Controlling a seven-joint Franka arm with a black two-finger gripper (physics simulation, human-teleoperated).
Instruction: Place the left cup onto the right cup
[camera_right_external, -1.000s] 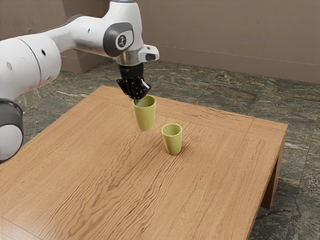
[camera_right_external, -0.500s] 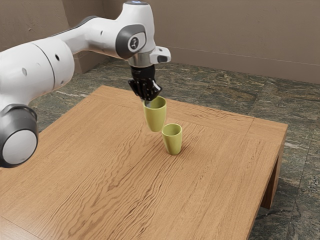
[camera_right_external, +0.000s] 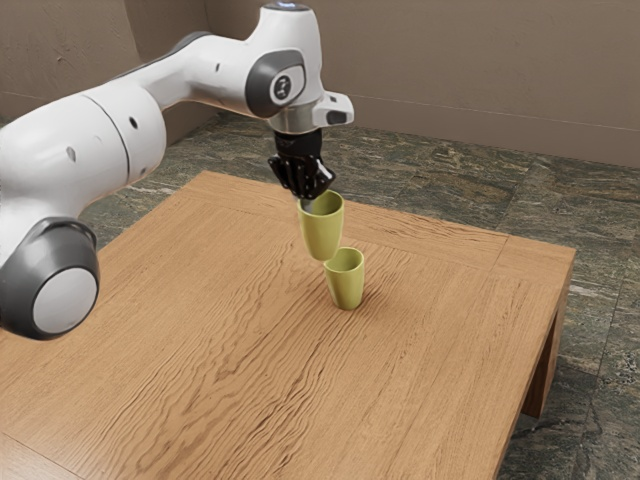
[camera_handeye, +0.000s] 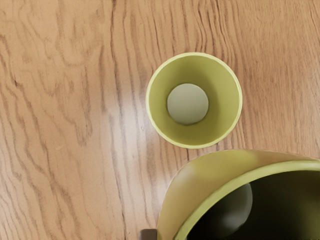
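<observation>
Our gripper (camera_right_external: 312, 195) pinched the rim of the held cup (camera_right_external: 322, 228), one black finger inside the mouth and the other against the outer wall, so the fingers were pressed onto that thin green wall from two sides. The held cup hung directly beneath the hand, mouth up and close to upright, clear of the wooden table (camera_right_external: 200, 350). The standing cup (camera_right_external: 345, 278), the same yellow-green, sat upright on the table below the hand and a little off toward the exterior view's right. From the side camera the base of the held cup overlapped the near rim of the standing cup, and we could not tell whether the two touched. From the hand's own camera we looked straight down into the standing cup (camera_handeye: 194, 107), its pale round bottom plainly visible, while the held cup (camera_handeye: 225, 185) loomed large and close under the hand, beside the standing one rather than over it, with a strip of table (camera_handeye: 65, 125) between their rims. The white arm (camera_right_external: 150, 100) reached in above the table's left edge.
</observation>
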